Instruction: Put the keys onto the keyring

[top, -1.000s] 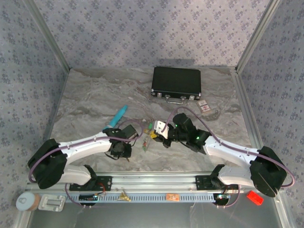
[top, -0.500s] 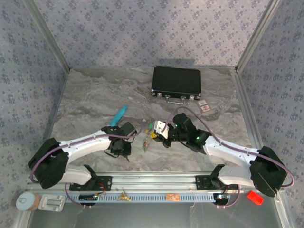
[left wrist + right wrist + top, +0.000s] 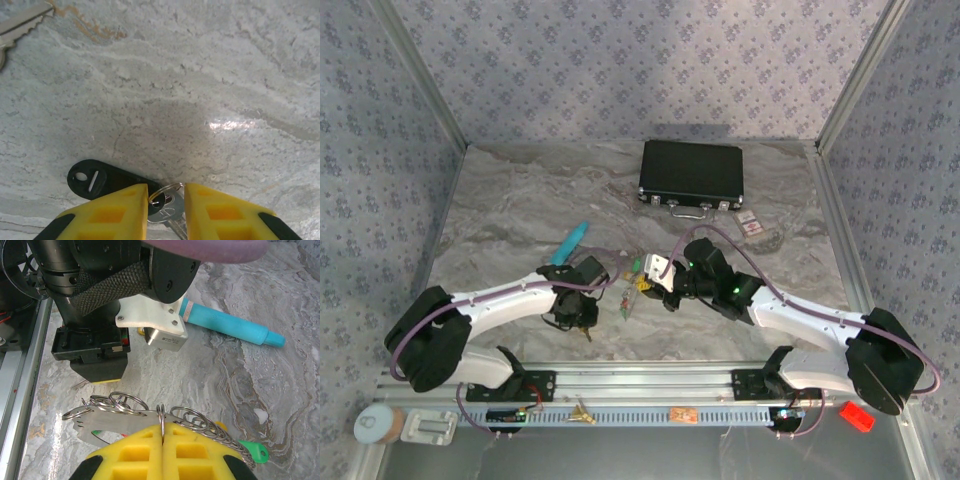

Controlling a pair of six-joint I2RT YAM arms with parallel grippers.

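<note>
Two arms at work on a grey marbled bench (image 3: 210, 75).
At left, the left pincer (image 3: 166, 194) stands narrow around a small silver key (image 3: 170, 214) with black oval tag (image 3: 97, 180), lying on the bench; we cannot tell if it pinches. At right, the right pincer (image 3: 163, 434) clamps the thin silver wire keyring (image 3: 161, 414). We fear the flat key skidding free.

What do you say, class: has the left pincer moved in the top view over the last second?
No. The left pincer has kept its place in the view, below the teal tube, which has stayed put.
</note>
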